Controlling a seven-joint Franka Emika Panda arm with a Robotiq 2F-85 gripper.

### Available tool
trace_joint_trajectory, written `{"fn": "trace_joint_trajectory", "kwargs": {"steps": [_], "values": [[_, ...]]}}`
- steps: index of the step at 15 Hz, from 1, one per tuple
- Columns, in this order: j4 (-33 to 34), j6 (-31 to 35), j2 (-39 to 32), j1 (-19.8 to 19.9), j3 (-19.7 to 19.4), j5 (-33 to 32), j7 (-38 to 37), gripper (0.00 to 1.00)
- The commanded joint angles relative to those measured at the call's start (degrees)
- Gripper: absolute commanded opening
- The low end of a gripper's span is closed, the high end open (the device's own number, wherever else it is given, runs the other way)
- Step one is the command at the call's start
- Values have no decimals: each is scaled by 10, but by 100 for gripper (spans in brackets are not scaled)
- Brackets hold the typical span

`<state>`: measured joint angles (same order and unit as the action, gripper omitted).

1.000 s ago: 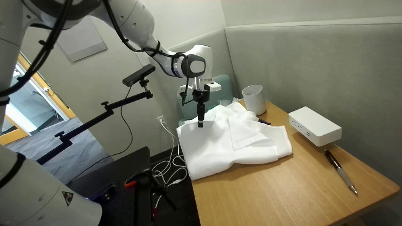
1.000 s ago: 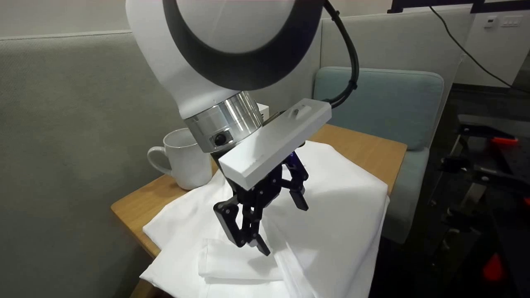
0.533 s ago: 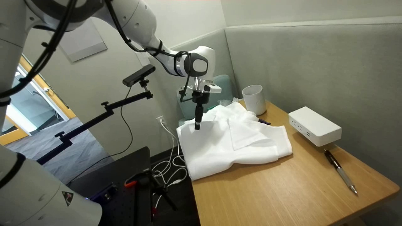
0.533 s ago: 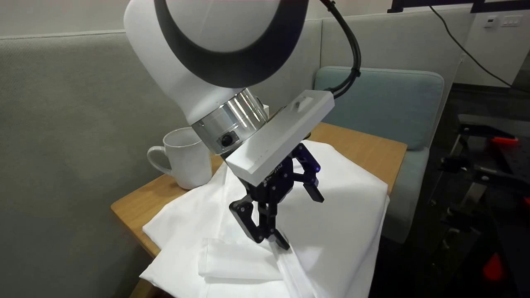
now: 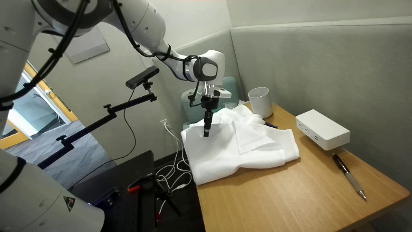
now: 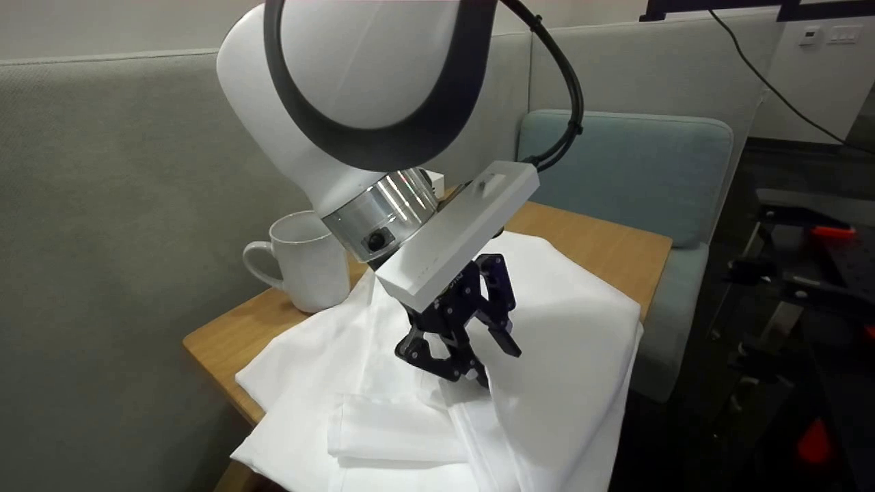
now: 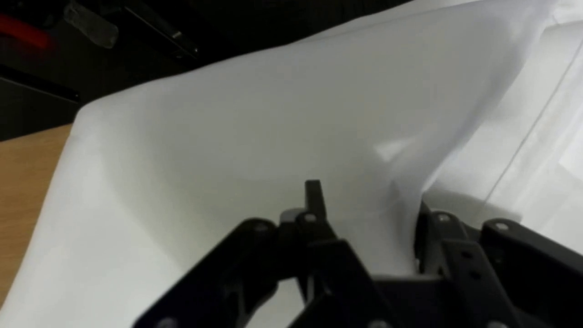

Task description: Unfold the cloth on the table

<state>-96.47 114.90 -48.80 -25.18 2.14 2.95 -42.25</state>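
Observation:
The white cloth (image 5: 214,162) lies bunched in layers over one end of the wood-grain table (image 5: 289,196), some of it hanging past the edge. Down at its top layer is my gripper (image 6: 500,367), its jaws partly closed but still well apart. In the wrist view, a raised fold of the cloth (image 7: 237,132) passes between the jaws and leans against the right finger (image 7: 420,232). The left finger (image 7: 314,196) stands away from that fold. One fingertip is hidden behind the fold's edge in an exterior view.
A white mug (image 6: 311,266) stands beside the cloth against the padded bench back. Farther along the table are a white box (image 5: 323,129) and a pen (image 5: 349,176). A blue-green cushion (image 6: 629,174) sits past the table edge. A camera on a black arm (image 5: 111,111) stands nearby.
My gripper has shifted across the cloth and come down onto it. Its fingers have moved closer together, and the edge of the top layer now rises beside one finger.

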Motion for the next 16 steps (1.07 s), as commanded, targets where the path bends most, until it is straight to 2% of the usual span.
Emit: {"fn": "trace_joint_trajectory", "kwargs": {"steps": [1,3,7,10,13,16], "values": [[17,-14,-4,2,1,-11,-13,12],[16,-13,-1,1,2,-12,-10,0],[0,-15,17,2,3,-19,0,0],[-57,14,70,13,8,-18,24,0],[-135,66,142,42,11,-2,62,0],[-208,117,208,95,17,38,120,0]]}}
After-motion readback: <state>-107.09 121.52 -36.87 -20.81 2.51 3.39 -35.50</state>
